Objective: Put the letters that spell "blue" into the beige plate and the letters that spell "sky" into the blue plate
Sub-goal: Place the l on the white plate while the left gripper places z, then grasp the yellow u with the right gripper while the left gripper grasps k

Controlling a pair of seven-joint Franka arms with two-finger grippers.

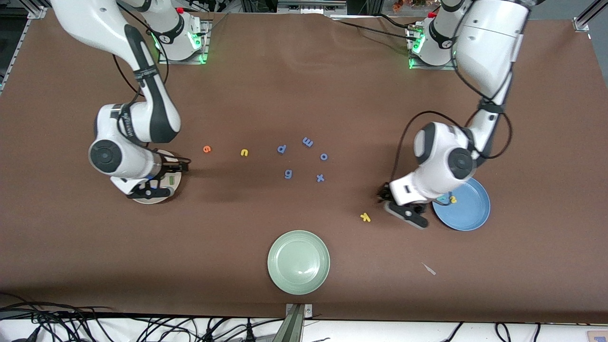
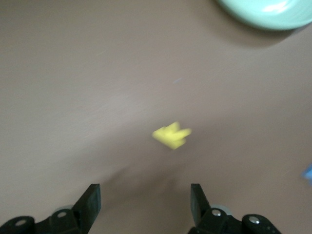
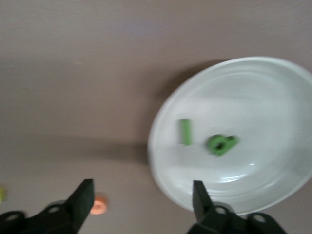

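The beige plate (image 1: 176, 186) (image 3: 253, 92) lies at the right arm's end of the table, with the green bar l (image 3: 185, 131) and the dark green b (image 3: 222, 144) in it. My right gripper (image 1: 166, 179) (image 3: 139, 195) hangs open and empty over its rim. The orange e (image 1: 206, 148) (image 3: 99, 205) and the yellow u (image 1: 244, 152) lie on the table beside that plate. The blue plate (image 1: 468, 211) holds the teal y (image 1: 442, 197) and the yellow s (image 1: 453, 200). Beside it my left gripper (image 1: 396, 204) (image 2: 145, 197) is open and empty, close to the yellow k (image 1: 365, 217) (image 2: 171, 135) on the table.
A pale green plate (image 1: 298, 261) (image 2: 273, 12) sits near the front edge. Several periwinkle-blue letters (image 1: 308, 142) are scattered mid-table. A small pale scrap (image 1: 429, 269) lies nearer the front camera than the blue plate.
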